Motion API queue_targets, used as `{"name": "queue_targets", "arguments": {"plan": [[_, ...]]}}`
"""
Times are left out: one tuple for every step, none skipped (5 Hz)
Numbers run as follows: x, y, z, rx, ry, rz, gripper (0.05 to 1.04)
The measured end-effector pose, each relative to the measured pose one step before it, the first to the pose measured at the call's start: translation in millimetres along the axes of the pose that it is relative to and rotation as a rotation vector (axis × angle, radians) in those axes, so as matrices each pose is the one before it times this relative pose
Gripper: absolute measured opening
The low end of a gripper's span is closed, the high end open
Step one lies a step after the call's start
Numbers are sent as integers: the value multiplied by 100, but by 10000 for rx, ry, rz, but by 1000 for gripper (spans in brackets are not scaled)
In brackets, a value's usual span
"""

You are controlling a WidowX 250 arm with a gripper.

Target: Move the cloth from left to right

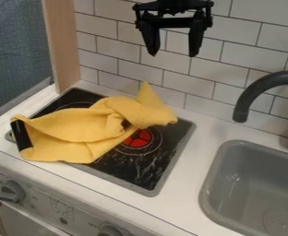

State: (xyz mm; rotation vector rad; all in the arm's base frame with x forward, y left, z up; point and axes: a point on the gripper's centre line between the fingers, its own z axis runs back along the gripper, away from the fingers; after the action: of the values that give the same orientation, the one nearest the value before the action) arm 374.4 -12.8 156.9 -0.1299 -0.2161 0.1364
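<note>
White tiles point(171, 76) back a toy kitchen where a yellow cloth point(79, 126) lies rumpled over the left and rear of the black stovetop point(149, 170), partly covering a red burner mark point(136, 139). Above it, near the wall, hangs the tool point(173, 55) I run from afar, its two fingers spread wide with nothing between them. I judge the cloth light, soft and limp, nothing fragile, likely to sag and trail once lifted. Its bunched right end, with a peak standing toward the wall, offers me the best hold (the flat left part, beside a black band point(21, 135), would give less to pinch). A shallow grip could slip off; rightward lies the white bench point(180, 184) before the grey sink point(214, 184).
</note>
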Motion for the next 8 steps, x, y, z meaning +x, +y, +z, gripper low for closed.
{"name": "queue_targets", "arguments": {"plan": [[-423, 15, -1199, 1, 370, 46, 999], [-8, -5, -362, -185, 114, 311, 999], [144, 2675, -439, 327, -18, 859, 999], [-518, 1838, -1050, 588, 50, 602, 999], [-441, 2340, -1263, 752, -21, 481, 999], [233, 2896, -848, 402, -125, 756, 999], [287, 428, -2773, 154, 440, 110, 999], [1581, 1141, -1849, -258, -91, 469, 999]]}}
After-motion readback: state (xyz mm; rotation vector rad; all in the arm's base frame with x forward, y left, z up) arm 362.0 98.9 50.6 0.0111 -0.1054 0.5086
